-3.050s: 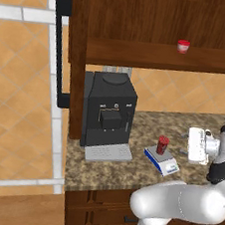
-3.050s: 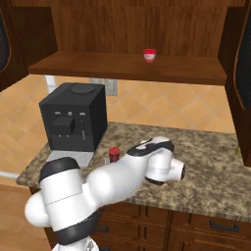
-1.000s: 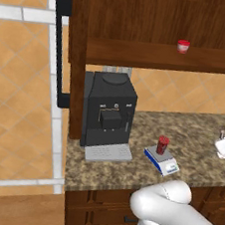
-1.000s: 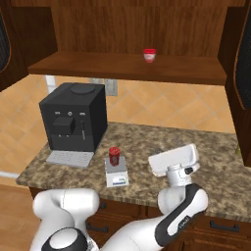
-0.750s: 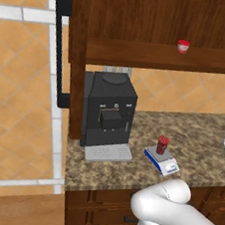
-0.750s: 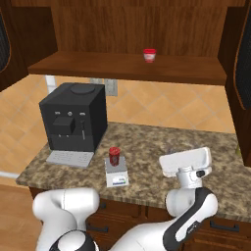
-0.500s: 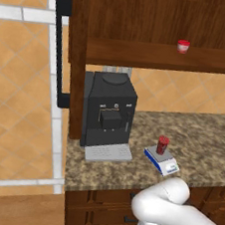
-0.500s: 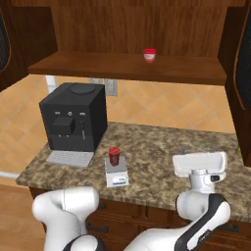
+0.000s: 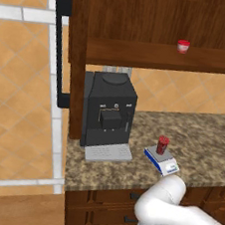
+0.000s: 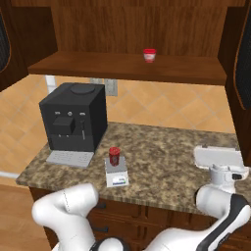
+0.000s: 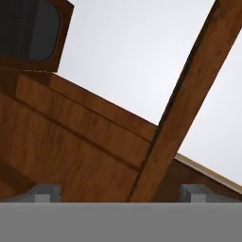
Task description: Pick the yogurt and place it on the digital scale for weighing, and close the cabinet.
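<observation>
Wide apart, the gripper [image 11: 120,194] fingertips stand at the bottom of the hand view with nothing between them, aimed at the brown wood of the cabinet [image 11: 85,142]; one black-panelled door corner shows at upper left there. One yogurt [image 10: 114,156] stands upright on the one digital scale [image 10: 116,177], on the granite counter [image 10: 166,162] just right of the single black coffee machine [image 10: 73,122]. One small white cup [image 10: 150,55] with a red top sits on the shelf. The right base view shows the white hand at the counter's right end, while the left base view shows an open door's long black handle [image 9: 59,52].
</observation>
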Controlling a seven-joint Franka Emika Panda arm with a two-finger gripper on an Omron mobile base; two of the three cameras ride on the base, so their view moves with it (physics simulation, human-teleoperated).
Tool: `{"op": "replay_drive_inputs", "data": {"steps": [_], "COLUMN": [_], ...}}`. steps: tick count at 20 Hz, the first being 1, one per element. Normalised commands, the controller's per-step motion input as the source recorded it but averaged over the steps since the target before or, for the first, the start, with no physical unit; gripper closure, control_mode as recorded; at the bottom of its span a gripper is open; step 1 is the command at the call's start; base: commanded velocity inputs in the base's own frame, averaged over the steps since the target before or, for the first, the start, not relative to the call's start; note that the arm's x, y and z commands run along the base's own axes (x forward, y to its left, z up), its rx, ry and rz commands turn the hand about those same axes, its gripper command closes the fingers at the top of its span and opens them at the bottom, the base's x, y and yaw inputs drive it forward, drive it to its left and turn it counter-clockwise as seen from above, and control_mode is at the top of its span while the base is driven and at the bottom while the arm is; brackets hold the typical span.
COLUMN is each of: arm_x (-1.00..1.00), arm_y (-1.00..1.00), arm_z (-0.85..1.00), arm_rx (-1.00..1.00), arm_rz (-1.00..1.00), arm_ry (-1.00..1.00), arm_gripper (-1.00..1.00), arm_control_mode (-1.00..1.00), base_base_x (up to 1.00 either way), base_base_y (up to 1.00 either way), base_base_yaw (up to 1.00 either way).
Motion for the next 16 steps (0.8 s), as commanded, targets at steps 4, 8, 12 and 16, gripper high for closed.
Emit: {"op": "replay_drive_inputs", "data": {"steps": [4,8,12,16], "arm_x": [-0.23,-0.29,-0.05,-0.05], "arm_y": [-0.55,-0.73,-0.92,-0.68], "arm_z": [0.2,-0.04,0.13,0.21], "arm_rx": [0.0,0.01,0.11,0.07], "arm_rz": [0.0,0.0,0.0,0.0], "arm_ry": [-0.02,-0.01,-0.03,-0.02], "arm_gripper": [-1.0,-1.0,-1.0,-1.0], "arm_control_mode": [-1.0,-1.0,-1.0,-1.0], "base_base_x": [0.0,0.0,0.0,0.0], "base_base_y": [0.0,0.0,0.0,0.0], "base_base_yaw": [0.0,0.0,0.0,0.0]}}
